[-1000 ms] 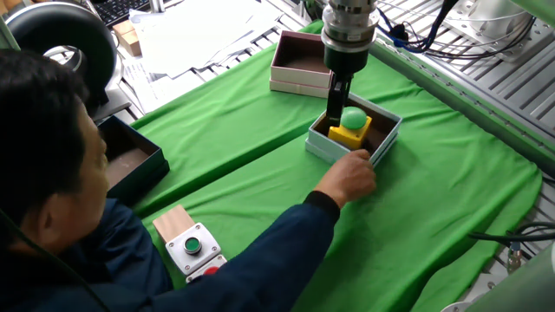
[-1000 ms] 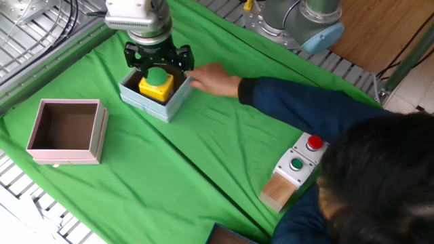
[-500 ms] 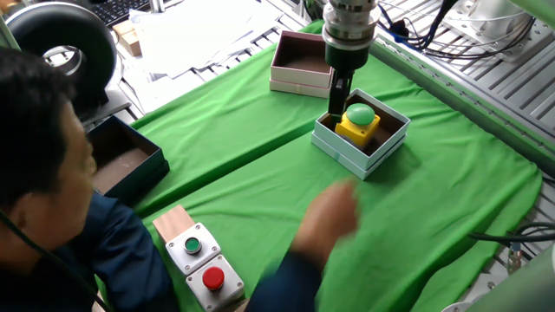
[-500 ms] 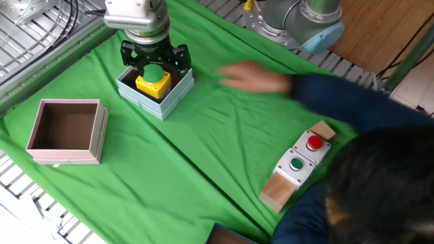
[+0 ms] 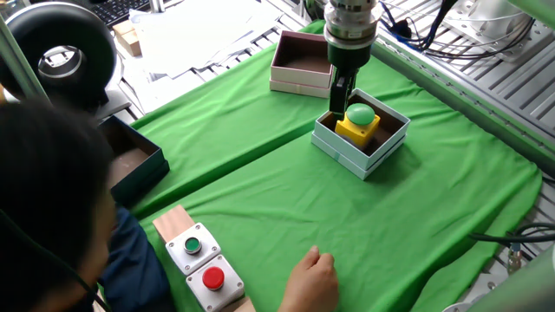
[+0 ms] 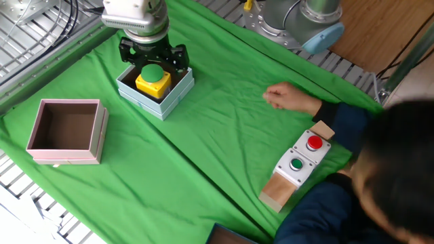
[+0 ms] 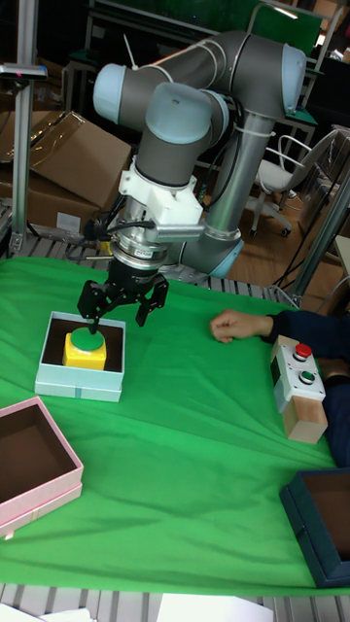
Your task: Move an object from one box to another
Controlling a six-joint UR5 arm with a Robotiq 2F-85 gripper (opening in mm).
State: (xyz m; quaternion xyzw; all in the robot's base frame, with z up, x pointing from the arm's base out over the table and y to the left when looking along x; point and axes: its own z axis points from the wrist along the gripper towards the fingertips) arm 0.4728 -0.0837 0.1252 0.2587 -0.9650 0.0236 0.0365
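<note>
- Looked down from opposite sides, both fixed views, sharing the green cloth-covered table [image 5: 260, 173].
- Faced the grey robot arm [image 7: 194, 107] low, tall view.

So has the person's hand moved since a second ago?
Yes. The hand has pulled away from the blue-grey box, back across the green cloth to near the switch box.

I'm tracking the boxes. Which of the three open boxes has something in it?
The pale blue-grey box under the claw; it holds the yellow button. The pinkish-white and navy boxes look empty.
</note>
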